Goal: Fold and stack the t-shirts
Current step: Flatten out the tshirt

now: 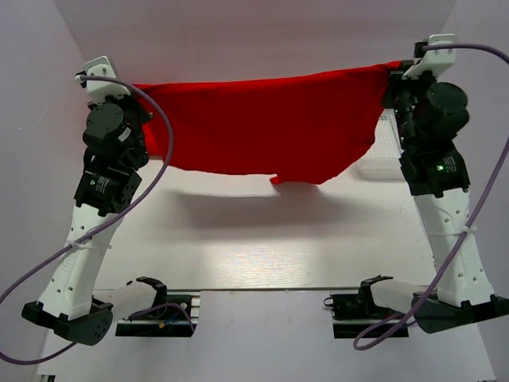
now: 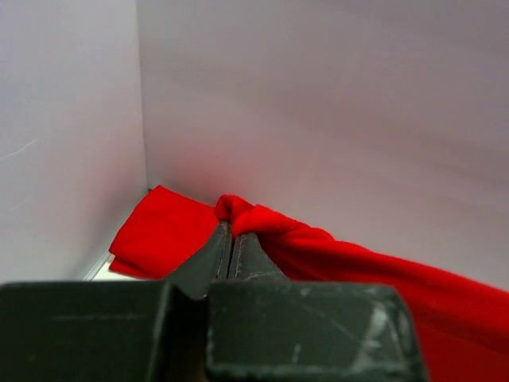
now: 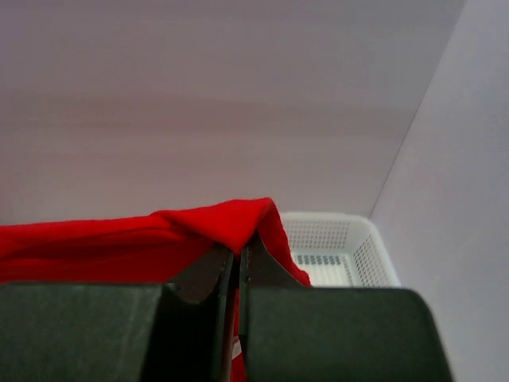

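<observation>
Clamping one upper corner each, my left gripper and right gripper hold the red t-shirt stretched between them. Its lower edge hangs clear above the table. Back wall close behind. White basket far right; second red cloth far left.

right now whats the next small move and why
Probably lower both together: the left gripper and right gripper each pinch an upper corner of the red shirt, which hangs stretched above the table, so it can be laid flat for folding.
</observation>
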Robot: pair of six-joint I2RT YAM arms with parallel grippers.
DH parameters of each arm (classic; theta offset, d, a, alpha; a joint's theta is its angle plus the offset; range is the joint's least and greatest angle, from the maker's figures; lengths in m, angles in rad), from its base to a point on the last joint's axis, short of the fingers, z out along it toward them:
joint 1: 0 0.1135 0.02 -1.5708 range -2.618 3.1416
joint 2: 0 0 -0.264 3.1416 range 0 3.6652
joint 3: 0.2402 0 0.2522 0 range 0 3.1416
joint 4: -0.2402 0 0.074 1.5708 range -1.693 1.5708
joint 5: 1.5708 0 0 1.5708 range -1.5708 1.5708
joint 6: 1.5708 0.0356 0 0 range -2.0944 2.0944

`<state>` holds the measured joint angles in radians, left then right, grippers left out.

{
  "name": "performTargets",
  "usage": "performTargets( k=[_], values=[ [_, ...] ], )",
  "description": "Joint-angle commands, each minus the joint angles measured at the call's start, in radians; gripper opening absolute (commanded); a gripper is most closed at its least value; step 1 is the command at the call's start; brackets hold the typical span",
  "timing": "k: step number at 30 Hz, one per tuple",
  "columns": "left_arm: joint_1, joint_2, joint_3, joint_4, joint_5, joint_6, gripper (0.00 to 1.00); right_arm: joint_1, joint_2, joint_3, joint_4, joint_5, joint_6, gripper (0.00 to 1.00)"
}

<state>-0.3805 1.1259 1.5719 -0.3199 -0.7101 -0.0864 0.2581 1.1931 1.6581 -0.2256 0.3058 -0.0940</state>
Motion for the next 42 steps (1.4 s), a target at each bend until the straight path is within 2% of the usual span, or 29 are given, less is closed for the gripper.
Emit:
performTargets(
  k=[1, 8, 14, 23, 26, 27, 30, 32, 33, 34, 35, 36, 37, 38, 39, 40, 41, 42],
  values=[
    [0.005, -0.101, 0.043, 0.038, 0.052, 0.048, 0.00, -0.016, -0.075, 0.086, 0.042, 0.012, -0.072, 0.00],
    [0.005, -0.228, 0.094, -0.019, 0.159, 0.039, 0.00, -0.014, -0.185, 0.134, 0.023, 0.021, -0.114, 0.00],
    [0.014, -0.264, 0.158, -0.096, 0.305, -0.004, 0.00, -0.011, -0.234, 0.169, 0.037, 0.041, -0.158, 0.00],
    [0.014, -0.150, 0.156, -0.131, 0.336, -0.013, 0.00, -0.014, -0.106, 0.138, 0.065, 0.076, -0.141, 0.00],
    [0.005, -0.072, 0.084, -0.146, 0.206, -0.058, 0.00, -0.017, -0.012, 0.089, 0.069, 0.098, -0.101, 0.00],
    [0.005, -0.054, 0.050, -0.146, 0.119, -0.078, 0.00, -0.020, 0.029, 0.075, 0.075, 0.084, -0.090, 0.00],
    [0.017, 0.018, -0.105, -0.133, -0.044, -0.128, 0.00, -0.025, 0.152, -0.035, 0.103, 0.053, -0.038, 0.00],
    [0.029, 0.101, -0.196, -0.133, -0.057, -0.188, 0.00, -0.036, 0.263, -0.061, 0.101, 0.009, 0.003, 0.00],
    [0.038, 0.136, -0.223, -0.133, -0.046, -0.208, 0.04, -0.036, 0.287, -0.108, 0.104, -0.010, 0.066, 0.00],
    [0.048, 0.178, -0.263, -0.133, -0.046, -0.237, 0.13, -0.037, 0.313, -0.122, 0.107, -0.054, 0.080, 0.00],
    [0.060, 0.225, -0.263, -0.142, -0.023, -0.284, 0.23, -0.042, 0.388, -0.135, 0.111, -0.091, 0.085, 0.06],
    [0.092, 0.338, -0.263, -0.160, 0.016, -0.314, 0.56, -0.046, 0.414, -0.153, 0.129, -0.106, 0.136, 0.17],
    [0.106, 0.400, -0.239, -0.182, 0.030, -0.341, 0.76, -0.048, 0.440, -0.155, 0.129, -0.126, 0.135, 0.33],
    [0.121, 0.461, -0.210, -0.235, 0.053, -0.378, 0.95, -0.049, 0.536, -0.126, 0.124, -0.181, 0.131, 0.90],
    [0.150, 0.524, -0.173, -0.275, 0.069, -0.401, 1.00, -0.052, 0.571, -0.101, 0.058, -0.181, 0.129, 0.90],
    [0.163, 0.637, -0.071, -0.322, 0.093, -0.414, 1.00, -0.053, 0.627, -0.010, 0.027, -0.194, 0.126, 0.90],
    [0.173, 0.687, -0.009, -0.423, 0.119, -0.438, 1.00, -0.051, 0.676, 0.017, -0.054, -0.194, 0.122, 0.90],
    [0.183, 0.724, 0.093, -0.454, 0.129, -0.438, 1.00, -0.049, 0.700, 0.038, -0.075, -0.198, 0.122, 0.90]
  ],
)
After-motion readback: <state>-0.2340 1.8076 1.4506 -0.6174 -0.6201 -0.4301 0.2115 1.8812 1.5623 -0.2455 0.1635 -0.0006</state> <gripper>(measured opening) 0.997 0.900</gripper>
